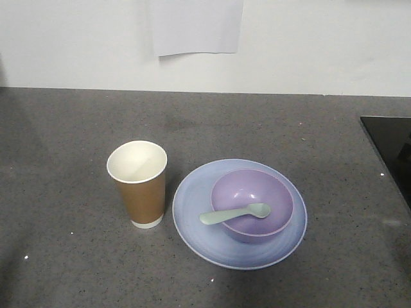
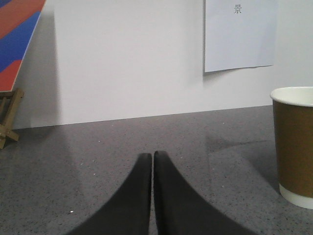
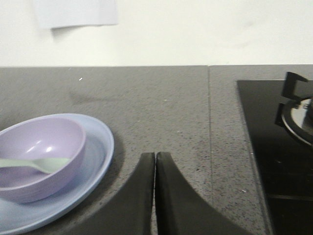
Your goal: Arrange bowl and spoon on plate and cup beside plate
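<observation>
The spoon (image 1: 234, 213) is lying across the bowl (image 1: 252, 204) on the plate (image 1: 192, 208), the cup (image 1: 137, 183) standing beside it; the left tool (image 2: 152, 157) and right tool (image 3: 155, 157) are sitting closed, holding nothing.

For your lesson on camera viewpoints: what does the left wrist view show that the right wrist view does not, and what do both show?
Only the left wrist view shows the cup and a red and blue board on an easel. Only the right wrist view shows the bowl on the plate, the spoon resting in the bowl, and a stove. Both show a shut tool, left and right, grey counter and wall paper.
</observation>
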You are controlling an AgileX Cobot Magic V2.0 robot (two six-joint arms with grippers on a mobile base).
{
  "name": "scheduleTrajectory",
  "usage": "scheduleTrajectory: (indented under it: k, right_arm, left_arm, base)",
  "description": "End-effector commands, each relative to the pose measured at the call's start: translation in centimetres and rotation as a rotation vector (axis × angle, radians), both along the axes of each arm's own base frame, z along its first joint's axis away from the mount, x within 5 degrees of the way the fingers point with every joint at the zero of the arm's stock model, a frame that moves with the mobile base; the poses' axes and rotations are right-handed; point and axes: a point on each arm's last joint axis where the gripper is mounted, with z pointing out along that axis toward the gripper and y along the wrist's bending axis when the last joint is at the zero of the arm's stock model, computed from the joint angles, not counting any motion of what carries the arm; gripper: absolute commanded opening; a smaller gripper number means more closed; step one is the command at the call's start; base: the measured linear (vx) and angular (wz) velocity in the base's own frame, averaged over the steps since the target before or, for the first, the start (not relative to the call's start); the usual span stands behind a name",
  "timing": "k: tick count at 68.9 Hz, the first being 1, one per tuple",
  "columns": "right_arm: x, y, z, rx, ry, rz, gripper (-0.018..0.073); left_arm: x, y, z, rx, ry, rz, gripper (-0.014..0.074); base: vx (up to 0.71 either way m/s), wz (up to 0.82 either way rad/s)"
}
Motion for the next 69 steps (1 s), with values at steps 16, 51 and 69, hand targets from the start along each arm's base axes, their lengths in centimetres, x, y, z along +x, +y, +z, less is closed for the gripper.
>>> scheduleTrajectory:
  k: [16,51,69]
  right_arm:
    - [-1.4,-0.6,-3.0,0.003,-0.284,-0.116,-0.0011]
    - [-0.7,-0.7,-5.4,0.016,-0.387,-0.126,-0.0011]
    - [-0.7,-0.7,-5.4,0.023,-0.385,-0.127,-0.0011]
  left_arm:
    - [-0.2,0.0,1.0,-0.01,-0.097,0.002,-0.0007]
    - [-0.2,0.0,1.0,-0.01,-0.097,0.002,-0.0007]
    - [-0.2,0.0,1.0,-0.01,-0.097,0.002,-0.0007]
  base:
    - [0.0,0.0]
    - [0.0,0.0]
    - [0.0,0.0]
